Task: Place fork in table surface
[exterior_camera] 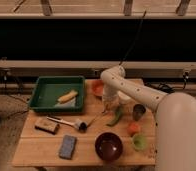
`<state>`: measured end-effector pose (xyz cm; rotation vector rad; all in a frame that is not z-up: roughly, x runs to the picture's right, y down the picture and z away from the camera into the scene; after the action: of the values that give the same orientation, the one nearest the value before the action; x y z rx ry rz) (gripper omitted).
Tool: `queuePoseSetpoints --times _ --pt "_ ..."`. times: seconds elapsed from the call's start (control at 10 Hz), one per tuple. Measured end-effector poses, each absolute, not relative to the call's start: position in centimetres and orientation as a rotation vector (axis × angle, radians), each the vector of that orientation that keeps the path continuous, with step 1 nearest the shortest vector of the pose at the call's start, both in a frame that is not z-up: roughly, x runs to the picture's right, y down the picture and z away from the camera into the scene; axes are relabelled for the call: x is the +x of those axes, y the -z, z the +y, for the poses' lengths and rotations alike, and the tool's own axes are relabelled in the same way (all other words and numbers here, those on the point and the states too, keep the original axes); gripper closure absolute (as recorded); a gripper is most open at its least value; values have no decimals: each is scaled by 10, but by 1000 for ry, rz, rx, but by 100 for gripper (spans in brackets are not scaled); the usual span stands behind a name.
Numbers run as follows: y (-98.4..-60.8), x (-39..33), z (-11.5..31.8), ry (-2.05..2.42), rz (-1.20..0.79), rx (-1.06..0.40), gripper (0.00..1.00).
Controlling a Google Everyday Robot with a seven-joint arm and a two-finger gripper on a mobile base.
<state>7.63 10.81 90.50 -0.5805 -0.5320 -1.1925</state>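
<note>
The fork [96, 119] is a thin silvery strip lying slantwise on the light wooden table surface [41, 150], between the black-headed brush [80, 125] and the green pepper [116, 115]. My gripper [107, 105] hangs down from the white arm just above the fork's upper right end, close to it. I cannot tell whether it touches the fork.
A green tray [43, 82] with a yellow item stands at the back left. An orange bowl [97, 88] is behind the gripper. A dark red bowl [109, 146], blue sponge [67, 146], brown block [45, 125], dark cup [138, 111] and green cup [139, 142] stand around.
</note>
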Motion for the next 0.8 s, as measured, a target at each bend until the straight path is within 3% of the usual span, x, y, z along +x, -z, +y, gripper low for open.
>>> queuePoseSetpoints --times 0.8 --pt "-828 73 46 1270 -493 -481 100"
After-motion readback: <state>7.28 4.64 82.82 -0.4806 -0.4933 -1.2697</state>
